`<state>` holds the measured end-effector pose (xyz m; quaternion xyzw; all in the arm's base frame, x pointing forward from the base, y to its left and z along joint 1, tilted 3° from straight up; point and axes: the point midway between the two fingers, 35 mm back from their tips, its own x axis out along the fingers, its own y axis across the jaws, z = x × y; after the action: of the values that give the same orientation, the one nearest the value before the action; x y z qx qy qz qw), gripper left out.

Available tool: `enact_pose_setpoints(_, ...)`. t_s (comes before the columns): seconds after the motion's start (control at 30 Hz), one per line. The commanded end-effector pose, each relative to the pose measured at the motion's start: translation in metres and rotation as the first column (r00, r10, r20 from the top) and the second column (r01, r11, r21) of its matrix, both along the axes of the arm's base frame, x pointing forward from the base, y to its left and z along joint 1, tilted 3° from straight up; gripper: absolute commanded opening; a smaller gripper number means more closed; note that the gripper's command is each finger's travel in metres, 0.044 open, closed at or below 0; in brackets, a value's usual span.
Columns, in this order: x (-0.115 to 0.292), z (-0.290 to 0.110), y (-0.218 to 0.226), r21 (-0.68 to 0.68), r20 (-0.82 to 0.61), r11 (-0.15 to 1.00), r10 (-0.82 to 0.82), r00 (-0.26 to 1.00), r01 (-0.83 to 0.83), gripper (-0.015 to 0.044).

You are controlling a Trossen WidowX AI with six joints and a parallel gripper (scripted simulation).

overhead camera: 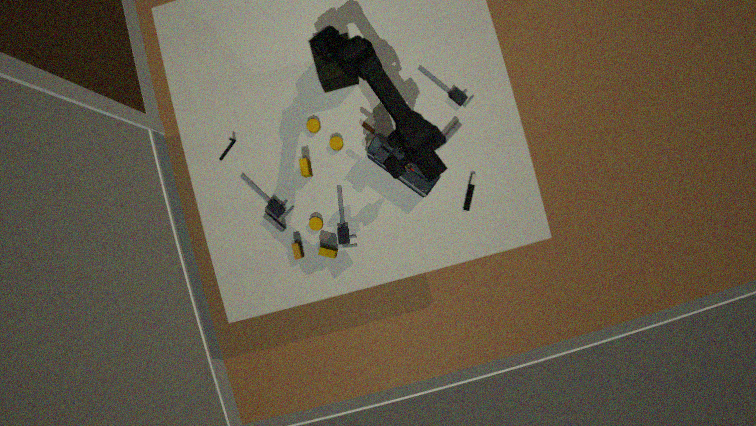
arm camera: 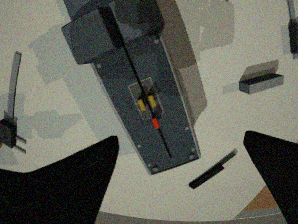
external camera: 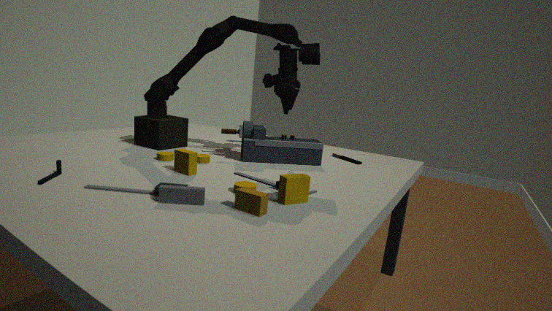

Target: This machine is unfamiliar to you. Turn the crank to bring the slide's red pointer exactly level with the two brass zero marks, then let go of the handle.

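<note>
The grey slide machine [external camera: 282, 151] [arm camera: 127, 50] [overhead camera: 420, 185] stands on the white table [external camera: 193, 250], right of the arm's black base [external camera: 161, 131]. Its brown crank handle [external camera: 228, 131] [overhead camera: 368, 127] sticks out of the end nearest the base. In the wrist view the red pointer [arm camera: 156, 123] sits in the slot just past the two brass marks [arm camera: 147, 103], on the side away from the crank. My gripper [external camera: 286, 109] [arm camera: 182, 140] is open and empty. It hangs well above the slide, pointing straight down.
Yellow blocks [external camera: 293, 188] [external camera: 185, 161] [external camera: 250, 201] and yellow discs [external camera: 165, 155] lie in front of the machine. A grey long-handled tool [external camera: 179, 194] lies nearer the front. A black bar [external camera: 346, 158] [arm camera: 213, 171] lies near the right edge and a black L-key [external camera: 50, 175] at the left.
</note>
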<state>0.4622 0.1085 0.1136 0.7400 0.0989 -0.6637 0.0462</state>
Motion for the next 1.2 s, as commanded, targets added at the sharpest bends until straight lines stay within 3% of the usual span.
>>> enact_pose_setpoints(0.0,0.0,-0.014,0.0,0.004,0.003,1.0,0.007,1.0,-0.007,0.044)
enact_pose_setpoints(0.17,-0.001,-0.03,-0.001,0.004,0.003,1.0,0.006,1.0,-0.006,0.044)
enact_pose_setpoints(0.73,-0.001,-0.029,-0.001,0.004,0.003,1.0,0.006,1.0,-0.006,0.044)
enact_pose_setpoints(1.17,-0.004,0.026,0.001,0.001,0.0,1.0,-0.001,1.0,0.001,0.044)
